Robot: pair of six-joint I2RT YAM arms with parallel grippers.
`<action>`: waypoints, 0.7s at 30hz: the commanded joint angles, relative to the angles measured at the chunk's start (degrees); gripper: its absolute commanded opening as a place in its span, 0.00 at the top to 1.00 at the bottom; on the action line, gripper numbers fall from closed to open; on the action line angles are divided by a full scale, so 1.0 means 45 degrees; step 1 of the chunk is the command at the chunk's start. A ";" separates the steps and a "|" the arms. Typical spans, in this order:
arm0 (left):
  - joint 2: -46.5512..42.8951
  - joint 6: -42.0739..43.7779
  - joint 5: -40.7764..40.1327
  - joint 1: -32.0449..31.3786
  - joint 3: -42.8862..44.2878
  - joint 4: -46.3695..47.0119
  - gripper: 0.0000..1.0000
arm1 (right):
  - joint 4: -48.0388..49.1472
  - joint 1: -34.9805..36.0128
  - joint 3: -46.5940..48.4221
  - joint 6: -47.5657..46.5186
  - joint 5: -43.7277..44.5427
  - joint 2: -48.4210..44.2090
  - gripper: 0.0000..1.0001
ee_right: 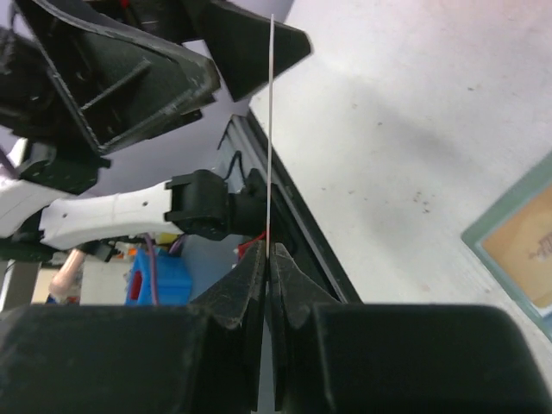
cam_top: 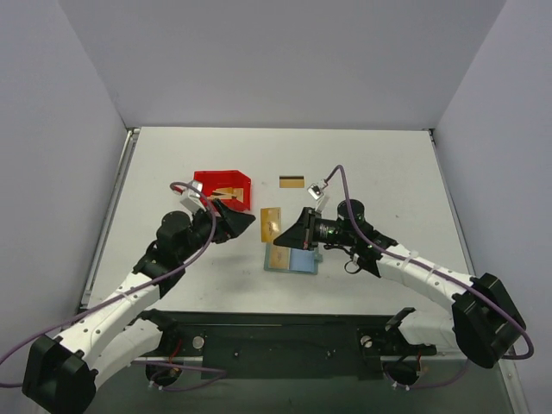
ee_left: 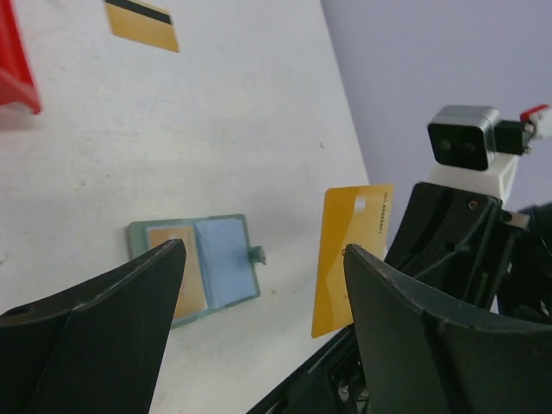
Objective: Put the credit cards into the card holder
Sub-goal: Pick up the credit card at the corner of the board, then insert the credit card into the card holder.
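Observation:
My right gripper (cam_top: 291, 231) is shut on a gold credit card (cam_top: 272, 223) and holds it upright above the table. The card shows edge-on in the right wrist view (ee_right: 270, 129) and flat-faced in the left wrist view (ee_left: 349, 259). The card holder (cam_top: 291, 259) lies open on the table just below the right gripper, with a gold card in its left pocket (ee_left: 177, 272) and a light blue right side (ee_left: 226, 259). My left gripper (cam_top: 240, 221) is open and empty, facing the held card from the left. Another card with a dark stripe (cam_top: 291, 181) lies farther back.
A red bin (cam_top: 222, 185) holding more gold cards stands behind the left gripper; its corner shows in the left wrist view (ee_left: 13, 60). The black base rail (cam_top: 276, 332) runs along the near table edge. Grey walls enclose the table.

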 commanded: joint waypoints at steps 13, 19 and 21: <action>0.0918 -0.0701 0.4506 0.0075 -0.0090 0.5356 0.40 | 0.3074 -0.0440 0.0744 0.1093 -0.3638 0.0572 1.00; 0.0763 -0.0956 0.4917 -0.0022 -0.0422 0.5747 0.58 | 0.3094 -0.0460 0.0783 0.1093 -0.3404 0.0612 1.00; 0.0684 -0.0956 0.4995 -0.0042 -0.0461 0.5747 0.60 | 0.3036 -0.0460 0.0783 0.1034 -0.3287 0.0592 1.00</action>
